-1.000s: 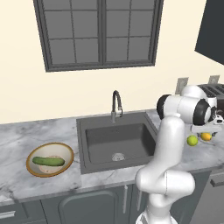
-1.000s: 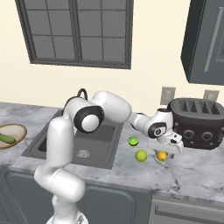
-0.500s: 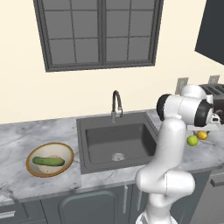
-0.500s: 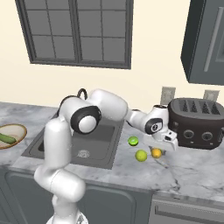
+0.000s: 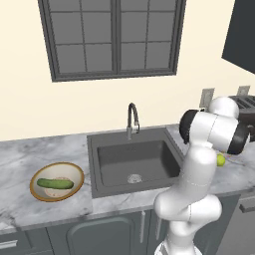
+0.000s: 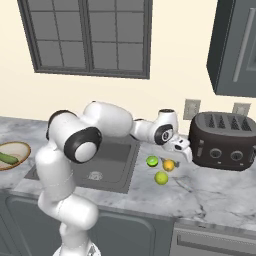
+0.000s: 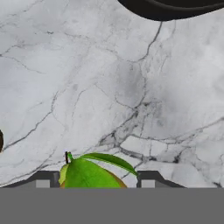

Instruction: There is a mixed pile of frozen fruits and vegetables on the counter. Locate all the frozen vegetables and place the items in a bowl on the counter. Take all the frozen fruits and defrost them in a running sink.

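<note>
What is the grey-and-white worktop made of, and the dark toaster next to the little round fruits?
The grey-and-white veined worktop looks like polished marble: dark veins branch across a pale surface. The dark brown four-slot toaster looks like glossy metal or plastic; light glints off its rounded body, and which one is hard to tell.

Grey-and-white veined marble counter [image 6: 210, 195] — polished stone with a soft sheen, its dark cracks running toward 2 o'clock in the hand view. The dark grey rectangular sink basin [image 5: 134, 162] looks matt and smooth, with a dull metal drain ring [image 5: 134, 178] and a tall curved dark faucet [image 5: 131, 118] with a satin finish. The wide shallow golden-tan bowl [image 5: 41, 174] reads as glazed ceramic, its cream inside speckled. The dark brown toaster [image 6: 223, 141] is glossy, like lacquered metal. The small yellow-orange round item [image 6: 169, 165] shows a smooth skin — its green leaves [image 7: 94, 170] waxy.
</note>
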